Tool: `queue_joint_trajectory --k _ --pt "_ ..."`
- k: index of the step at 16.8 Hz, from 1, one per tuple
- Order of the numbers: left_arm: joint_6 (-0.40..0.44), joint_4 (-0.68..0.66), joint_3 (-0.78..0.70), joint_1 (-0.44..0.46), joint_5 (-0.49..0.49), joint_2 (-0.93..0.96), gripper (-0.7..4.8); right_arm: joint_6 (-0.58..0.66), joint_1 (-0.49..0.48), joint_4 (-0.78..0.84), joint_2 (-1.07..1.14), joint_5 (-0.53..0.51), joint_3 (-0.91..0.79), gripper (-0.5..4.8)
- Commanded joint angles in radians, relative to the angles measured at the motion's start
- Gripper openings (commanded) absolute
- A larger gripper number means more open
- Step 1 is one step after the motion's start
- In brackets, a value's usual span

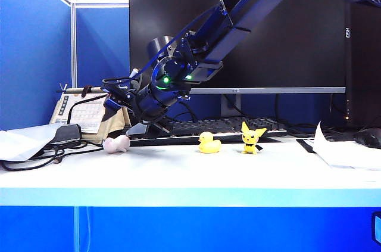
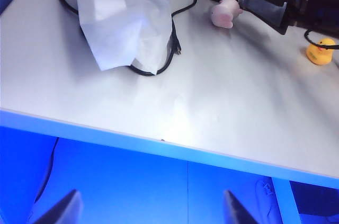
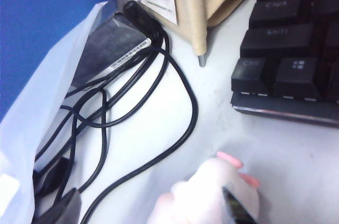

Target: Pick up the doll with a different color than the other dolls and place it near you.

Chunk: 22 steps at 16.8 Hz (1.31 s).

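Pale doll (image 3: 204, 195) below spread right jaws, left gripper (image 2: 151, 205) apart

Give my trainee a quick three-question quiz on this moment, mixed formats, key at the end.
1. True or false: the right gripper has lifted the pale pink doll off the table.
2. Which toy sits nearest the pink doll? A) yellow duck B) yellow pointy-eared figure
3. Fill in: the left gripper hangs past the table's ____ edge, holding nothing.

Key:
1. False; the doll lies on the table, with the open right gripper just above it.
2. A
3. front
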Motion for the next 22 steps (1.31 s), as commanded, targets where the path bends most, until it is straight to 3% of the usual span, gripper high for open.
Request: queue_joint_trajectory --k 1,8,11,14,16,20,22 --pt "0.001 0.013 0.002 0.000 0.003 0.001 3.50 0.014 0.002 0.001 0.047 0.011 0.002 3.37" --pt "0.001 0.013 0.002 0.000 0.003 0.001 3.50 0.005 0.005 -0.063 0.071 -0.012 0.002 3.63" --pt "0.001 0.013 0.002 0.000 0.003 0.001 3.50 0.005 0.006 -0.080 0.071 -0.013 0.002 2.21" --pt "0.001 0.013 0.002 0.000 0.003 0.001 3.50 0.005 0.005 -0.082 0.071 -0.013 0.002 1.92" --pt "0.001 0.013 0.002 0.000 0.003 0.001 3.50 0.004 0.005 -0.085 0.071 -0.013 0.002 1.38" --pt "0.001 0.013 0.002 0.000 0.003 0.001 3.50 -0.003 0.005 -0.084 0.071 -0.013 0.002 1.32" --pt "0.001 0.013 0.002 0.000 0.003 0.001 3.50 -0.003 0.003 -0.079 0.070 -0.039 0.002 1.05"
